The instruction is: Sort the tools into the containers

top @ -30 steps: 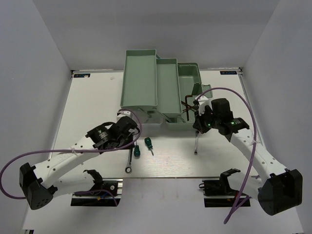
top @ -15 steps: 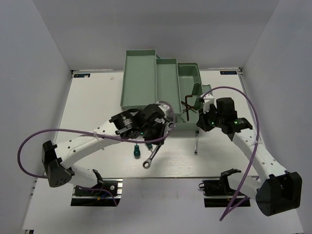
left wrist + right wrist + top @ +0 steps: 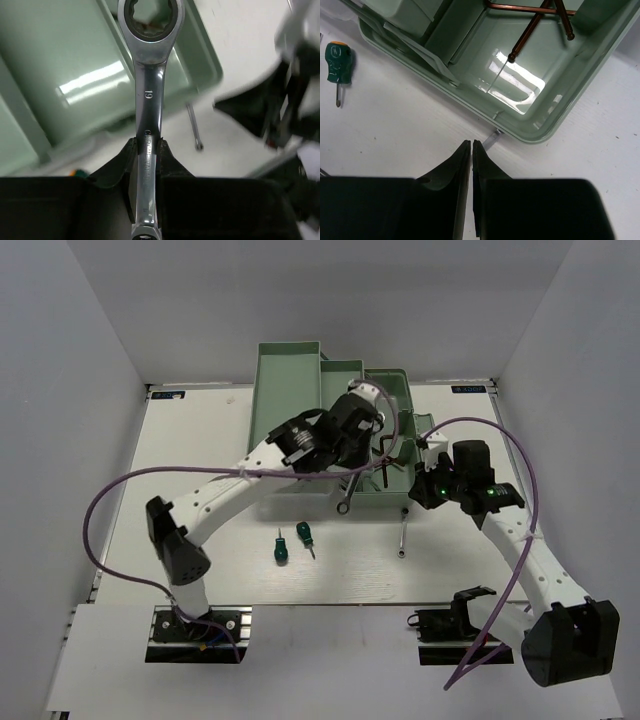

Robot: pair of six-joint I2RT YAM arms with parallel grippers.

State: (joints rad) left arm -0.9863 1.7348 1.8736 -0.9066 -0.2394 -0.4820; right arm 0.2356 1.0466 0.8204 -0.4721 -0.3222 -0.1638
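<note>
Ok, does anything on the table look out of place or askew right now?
One slim silver tool lies on the table with its far end at or under the toolbox's front rim. The hex keys lean crossed in the base compartment, not flat.

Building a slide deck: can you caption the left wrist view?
Left tool clamps a silver ring wrench by its shaft, mint-green toolbox beyond.
</note>
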